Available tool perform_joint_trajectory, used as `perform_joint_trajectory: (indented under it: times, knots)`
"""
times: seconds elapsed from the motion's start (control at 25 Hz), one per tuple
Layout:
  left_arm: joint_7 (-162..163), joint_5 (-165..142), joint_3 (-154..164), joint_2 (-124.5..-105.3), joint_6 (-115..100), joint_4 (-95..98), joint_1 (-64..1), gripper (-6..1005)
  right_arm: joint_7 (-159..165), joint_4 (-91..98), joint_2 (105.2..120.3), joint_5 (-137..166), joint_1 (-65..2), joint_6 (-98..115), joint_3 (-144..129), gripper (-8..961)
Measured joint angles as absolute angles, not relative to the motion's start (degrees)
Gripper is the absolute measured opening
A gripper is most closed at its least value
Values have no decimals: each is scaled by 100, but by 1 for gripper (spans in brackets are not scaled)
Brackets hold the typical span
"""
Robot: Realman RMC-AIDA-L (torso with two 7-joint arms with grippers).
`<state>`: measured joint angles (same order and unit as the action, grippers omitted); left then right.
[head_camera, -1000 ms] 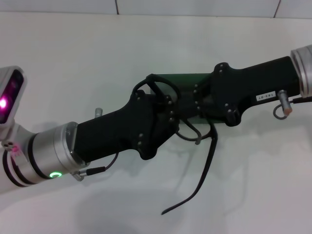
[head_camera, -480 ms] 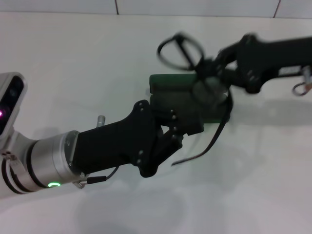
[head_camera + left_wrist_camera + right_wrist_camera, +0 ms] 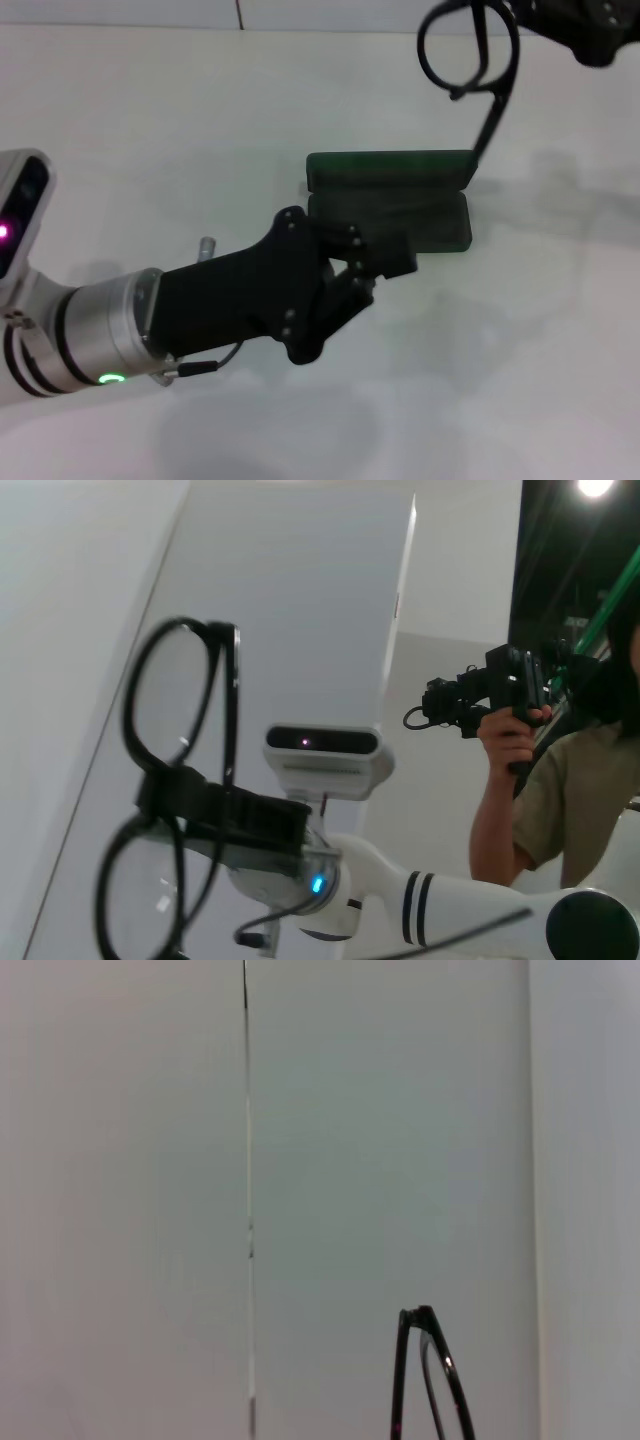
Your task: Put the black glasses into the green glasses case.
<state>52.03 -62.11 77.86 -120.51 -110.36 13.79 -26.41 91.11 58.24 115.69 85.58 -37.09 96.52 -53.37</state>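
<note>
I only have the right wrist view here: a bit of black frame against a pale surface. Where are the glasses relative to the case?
Observer: The black glasses are in the air beyond the green glasses case, which lies open on the table.
Operator: Who has them?
Observer: The right gripper is clamped on the frame between the lenses, as the left wrist view shows.
Operator: And the left arm?
Observer: The left gripper is above the case's near edge; it does not grip the case.
</note>
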Motion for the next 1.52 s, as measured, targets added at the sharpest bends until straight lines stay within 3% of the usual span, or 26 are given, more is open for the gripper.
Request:
perform_joint_trajectory:
  times: [0.44,1.52]
  knots:
    - [5006,-4667,9371,-12075,-11048,1498,-2746,28,8310,4559,11614,8148,-4211,8569,-6974,58]
    - [5265,-3770,9501,-12076,-10462,1266,-2499,29,8273,4497,11578,8200,-4128,8370,-7904,63]
